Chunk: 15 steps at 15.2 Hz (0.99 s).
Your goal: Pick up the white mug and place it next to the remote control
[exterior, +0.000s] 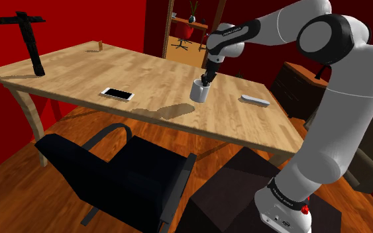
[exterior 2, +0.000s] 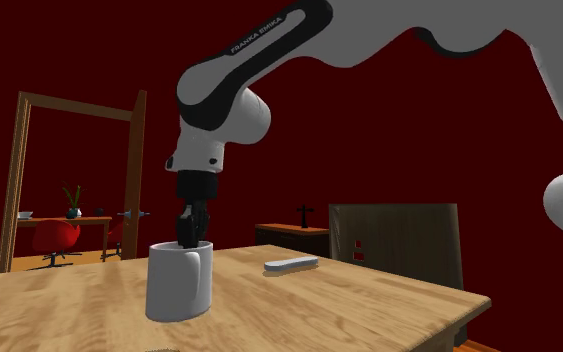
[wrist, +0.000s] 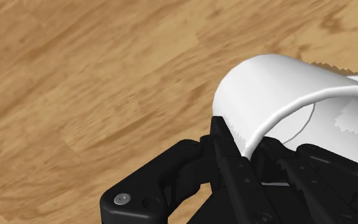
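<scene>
**Gripper clamped on the mug's rim, remote off to the side**

Shoulder view: the arm (exterior: pixel 337 99) rises from the stand (exterior: pixel 285 210), bends at the elbow and reaches across the table (exterior: pixel 79 73), the forearm sloping down and the hand pointing almost straight down. The gripper (exterior: pixel 207 81) dips into the top of the white mug (exterior: pixel 199 93), which stands upright toward the table's right end, about midway between its long edges. The remote (exterior: pixel 254 100) lies near that same end, apart from the mug. A phone (exterior: pixel 117 94) lies by the near edge, above a black chair (exterior: pixel 112 169).

Second exterior view: the hand hangs vertical over the mug (exterior 2: pixel 177 282), and the gripper (exterior 2: pixel 191 230) reaches past the rim. The remote (exterior 2: pixel 290 264) lies farther back on the table (exterior 2: pixel 369 310).

Wrist view: the fingers (wrist: pixel 225 149) straddle the wall of the mug (wrist: pixel 266 83), one outside and one inside, closed on it; the gripper (wrist: pixel 252 151) clasps the rim above the table (wrist: pixel 75 83).
</scene>
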Available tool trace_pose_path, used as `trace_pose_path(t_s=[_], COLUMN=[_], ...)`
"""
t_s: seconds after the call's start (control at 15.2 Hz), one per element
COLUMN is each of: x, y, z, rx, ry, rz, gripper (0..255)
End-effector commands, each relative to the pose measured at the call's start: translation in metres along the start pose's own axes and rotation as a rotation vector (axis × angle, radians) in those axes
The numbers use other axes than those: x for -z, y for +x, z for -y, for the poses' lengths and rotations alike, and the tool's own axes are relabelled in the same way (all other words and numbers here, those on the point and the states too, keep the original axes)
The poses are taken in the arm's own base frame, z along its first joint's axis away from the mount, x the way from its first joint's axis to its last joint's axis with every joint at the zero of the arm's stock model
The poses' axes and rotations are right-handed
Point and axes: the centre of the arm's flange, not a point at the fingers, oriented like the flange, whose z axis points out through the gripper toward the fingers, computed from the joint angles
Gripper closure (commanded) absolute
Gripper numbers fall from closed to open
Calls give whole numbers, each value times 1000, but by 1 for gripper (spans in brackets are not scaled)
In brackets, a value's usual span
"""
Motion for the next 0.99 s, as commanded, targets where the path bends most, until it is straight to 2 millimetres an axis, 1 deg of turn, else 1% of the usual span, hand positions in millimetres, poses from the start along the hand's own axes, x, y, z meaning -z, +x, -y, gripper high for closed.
trace_pose_path(t_s=[0.0,0.92], x=[10,84], y=[1,5], z=[1,1], rx=[0,0], ry=[0,0], rz=[0,0], gripper=[255,255])
